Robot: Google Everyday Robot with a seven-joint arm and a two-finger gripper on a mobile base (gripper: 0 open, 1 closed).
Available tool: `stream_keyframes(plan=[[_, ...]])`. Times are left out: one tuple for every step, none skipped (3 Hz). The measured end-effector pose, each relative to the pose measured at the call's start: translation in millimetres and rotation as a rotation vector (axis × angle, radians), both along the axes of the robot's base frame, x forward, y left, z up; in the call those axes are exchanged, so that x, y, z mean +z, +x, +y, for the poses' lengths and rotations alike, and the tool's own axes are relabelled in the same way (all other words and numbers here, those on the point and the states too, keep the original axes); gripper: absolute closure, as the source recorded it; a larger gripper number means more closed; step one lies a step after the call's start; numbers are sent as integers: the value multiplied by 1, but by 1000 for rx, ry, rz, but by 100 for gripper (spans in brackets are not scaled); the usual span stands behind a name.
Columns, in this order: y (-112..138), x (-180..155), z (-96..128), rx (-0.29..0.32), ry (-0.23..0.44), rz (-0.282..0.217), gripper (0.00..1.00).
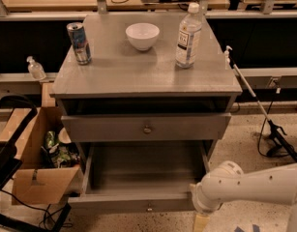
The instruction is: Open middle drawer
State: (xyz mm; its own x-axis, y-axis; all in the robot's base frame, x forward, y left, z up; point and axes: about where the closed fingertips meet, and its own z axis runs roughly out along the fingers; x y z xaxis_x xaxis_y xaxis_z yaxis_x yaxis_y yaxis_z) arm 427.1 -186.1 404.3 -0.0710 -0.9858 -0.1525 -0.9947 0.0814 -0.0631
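Note:
The middle drawer [109, 128] is a wide grey front panel with a small round metal knob [147, 128] at its centre, under the cabinet top. It looks shut or nearly shut. My white arm [254, 185] reaches in from the lower right. My gripper [201, 222] hangs at the bottom edge of the view, just off the right front corner of the pulled-out bottom drawer [138, 203]. It is well below and to the right of the middle drawer's knob and holds nothing that I can see.
On the cabinet top [114, 71] stand a can [79, 43], a white bowl [142, 36] and a water bottle [188, 35]. An open cardboard box [37, 178] sits on the floor at the left. A pole and cable [264, 115] lie at the right.

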Motion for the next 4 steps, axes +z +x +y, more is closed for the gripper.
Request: stream_keyframes(plan=[[-51,11,-15,-55,-13,-14,47],[-58,13,-17,-62,-15,-11,70],[-58,15,-17,-62,-15,-11,94],[-58,15,-17,-62,-15,-11,100]])
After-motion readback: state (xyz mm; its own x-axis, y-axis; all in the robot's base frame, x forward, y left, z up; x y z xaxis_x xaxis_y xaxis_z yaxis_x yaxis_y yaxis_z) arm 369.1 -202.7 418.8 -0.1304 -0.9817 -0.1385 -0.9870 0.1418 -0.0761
